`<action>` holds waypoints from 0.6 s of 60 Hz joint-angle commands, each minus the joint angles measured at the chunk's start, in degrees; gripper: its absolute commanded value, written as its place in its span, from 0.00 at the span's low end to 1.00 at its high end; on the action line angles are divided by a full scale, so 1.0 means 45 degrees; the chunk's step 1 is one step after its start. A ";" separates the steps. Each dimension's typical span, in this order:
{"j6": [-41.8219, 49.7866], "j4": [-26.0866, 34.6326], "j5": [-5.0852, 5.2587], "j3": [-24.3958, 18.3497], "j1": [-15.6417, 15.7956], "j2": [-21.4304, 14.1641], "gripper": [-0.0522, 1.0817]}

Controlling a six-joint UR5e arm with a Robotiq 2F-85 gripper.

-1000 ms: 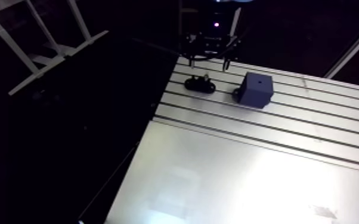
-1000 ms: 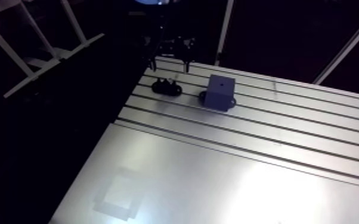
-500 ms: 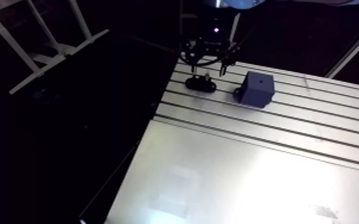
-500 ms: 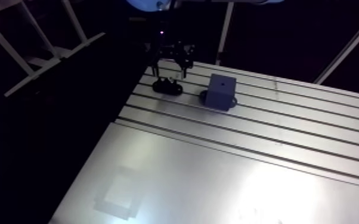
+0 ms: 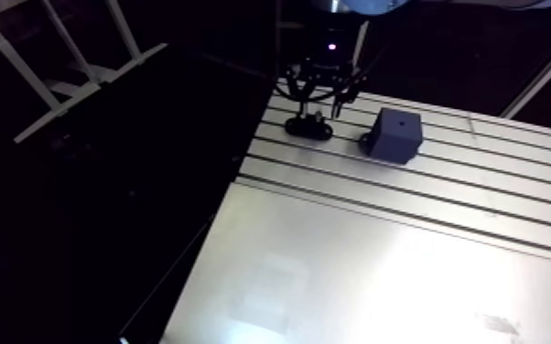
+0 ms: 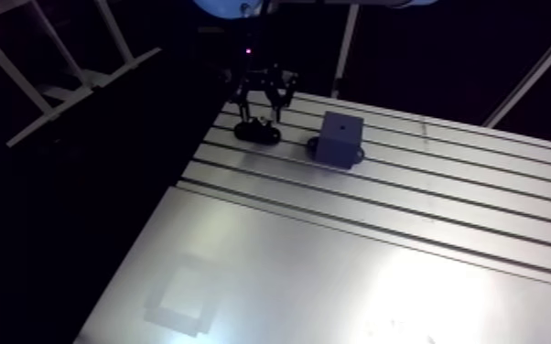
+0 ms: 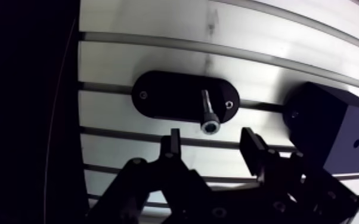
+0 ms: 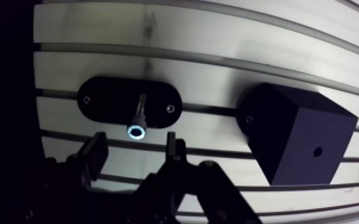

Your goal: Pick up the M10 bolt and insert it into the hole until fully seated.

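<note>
As our pincer hangs over the slotted table, jaws spread wide and gripping nothing, the M10 bolt stands just ahead of it and roughly in line with the gap. The bolt sits shank-down in a black oval holder, its socket head facing up toward the wrist.

We judge the bolt to be steel: stiff, dense for its size, unlikely to be hurt by a firm squeeze, but smooth enough to slip or swivel in a light one. The best hold looks to be across the head or the shank just beneath it, which would leave the lower end free for insertion.

A dark block, whose hole shows on one face, sits off to one side of the pincer, near the holder but apart from it. Bare, hard aluminium lies underneath, and a dropped bolt could roll into a slot. We see open room on both sides of the bolt for the jaws to descend.
</note>
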 commanded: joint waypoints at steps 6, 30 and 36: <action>-0.0003 -0.0013 -0.0001 -0.0038 0.0000 0.0034 0.44; -0.0003 0.0006 -0.0001 -0.0099 -0.0016 0.0128 0.46; -0.0003 -0.0013 -0.0001 -0.0099 0.0000 0.0173 0.46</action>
